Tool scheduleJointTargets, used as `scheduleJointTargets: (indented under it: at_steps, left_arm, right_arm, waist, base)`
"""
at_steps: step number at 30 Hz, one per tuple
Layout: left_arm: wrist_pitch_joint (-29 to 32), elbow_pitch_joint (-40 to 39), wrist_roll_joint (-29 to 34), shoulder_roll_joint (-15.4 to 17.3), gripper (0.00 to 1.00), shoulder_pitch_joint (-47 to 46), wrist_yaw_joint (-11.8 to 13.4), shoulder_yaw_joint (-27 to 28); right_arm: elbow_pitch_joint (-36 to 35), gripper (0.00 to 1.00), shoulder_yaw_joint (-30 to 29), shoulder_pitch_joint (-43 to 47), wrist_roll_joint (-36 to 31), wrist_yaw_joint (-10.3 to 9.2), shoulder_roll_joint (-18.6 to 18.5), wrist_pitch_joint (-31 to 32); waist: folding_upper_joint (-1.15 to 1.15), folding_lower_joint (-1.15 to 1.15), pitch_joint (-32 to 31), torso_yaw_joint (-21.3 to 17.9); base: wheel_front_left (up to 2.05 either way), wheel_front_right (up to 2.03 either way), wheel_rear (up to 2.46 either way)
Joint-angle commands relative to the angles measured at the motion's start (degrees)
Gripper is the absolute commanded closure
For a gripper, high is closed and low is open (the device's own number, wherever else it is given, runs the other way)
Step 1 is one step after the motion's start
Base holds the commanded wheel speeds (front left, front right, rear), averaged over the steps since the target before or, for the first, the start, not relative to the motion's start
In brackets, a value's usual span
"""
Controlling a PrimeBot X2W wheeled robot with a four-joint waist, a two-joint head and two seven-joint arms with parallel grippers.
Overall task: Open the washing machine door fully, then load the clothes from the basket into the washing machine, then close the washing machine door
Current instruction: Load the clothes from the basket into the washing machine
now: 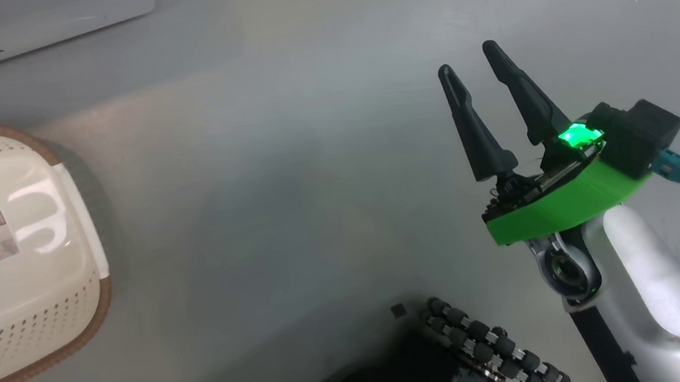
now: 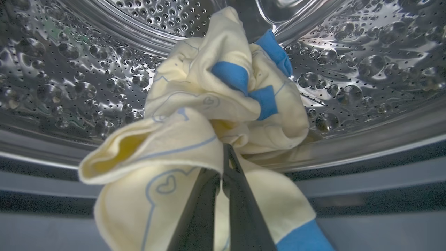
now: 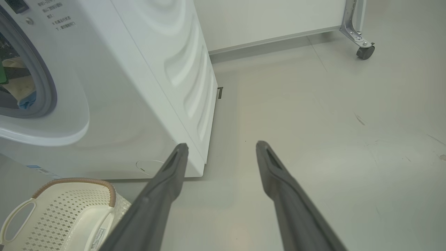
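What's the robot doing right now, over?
Left gripper: jaws shut on clothes, partly inside washing machine drum. Right gripper: jaws open, empty. Basket looks empty. Nothing seen in the way.

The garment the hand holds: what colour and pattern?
Cream-yellow garment with blue patches and faint heart outlines; best in left wrist view.

The drum (image 2: 366, 69) is blocked in the middle by the bunched clothes (image 2: 195, 104); room is left at either side. Open floor (image 3: 313, 122) is bounded by the washing machine (image 3: 139, 104) and the basket (image 3: 75, 181).
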Motion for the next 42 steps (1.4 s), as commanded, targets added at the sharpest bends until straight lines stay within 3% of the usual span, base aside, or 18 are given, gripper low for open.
scheduleJointTargets:
  at_steps: [1, 13, 22, 26, 27, 28, 29, 42]
  left_arm:
    - [-0.1, -0.8, 0.8, 3.7, 1.00, -2.7, -0.5, 2.1]
    - [-13.0, 4.3, 2.1, 0.0, 1.00, -16.6, -5.0, 1.7]
    - [-23.7, 7.0, 3.5, -2.4, 1.00, -21.2, -3.2, 2.6]
    - [-22.0, 9.9, 2.3, -3.6, 1.00, -21.9, -2.2, 3.0]
    - [-21.2, 10.7, 1.9, -3.9, 0.83, -21.9, -1.8, 3.1]
    - [-20.7, 11.2, 1.7, -4.0, 0.59, -21.9, -1.6, 3.2]
    - [-20.5, 11.5, 1.5, -4.2, 0.00, -21.8, -1.4, 3.2]
    - [-23.3, 14.5, -1.3, -6.3, 0.00, -20.5, -1.9, 3.6]
  right_arm:
    - [-1.6, 0.00, 0.9, 0.4, 0.5, -0.16, -0.4, -0.4]
    - [-2.0, 0.00, 2.1, -0.4, 1.5, -0.16, -0.4, -0.4]
    - [-1.9, 0.00, 2.1, -0.5, 1.5, -0.16, -0.4, -0.4]
    - [-1.7, 0.00, 2.0, -0.4, 1.4, -0.16, -0.4, -0.4]
    - [-1.7, 0.00, 2.0, -0.4, 1.3, -0.16, -0.4, -0.4]
    - [-1.6, 0.00, 2.0, -0.5, 1.3, -0.16, -0.4, -0.4]
    - [-1.6, 0.00, 2.0, -0.5, 1.2, -0.16, -0.4, -0.4]
    - [-1.6, 0.00, 0.6, -0.5, -0.1, -0.16, -0.4, -0.4]
  waist:
    - [0.00, -0.01, 1.2, -1.0]
    - [0.00, -0.01, 4.7, -3.0]
    - [0.00, -0.01, 5.9, -3.5]
    - [0.00, -0.01, 5.9, -3.0]
    - [0.00, -0.01, 5.9, -2.9]
    - [0.00, -0.01, 5.8, -2.8]
    - [0.00, -0.01, 5.8, -2.6]
    - [0.00, -0.01, 4.2, 0.0]
  base:
    - [0.00, 0.00, 0.00]
    - [0.00, 0.00, 0.00]
    - [0.00, 0.00, 0.00]
    - [0.00, 0.00, 0.00]
    - [0.00, 0.00, 0.00]
    - [0.00, 0.00, 0.00]
    - [0.00, 0.00, 0.00]
    - [0.00, 0.00, 0.00]
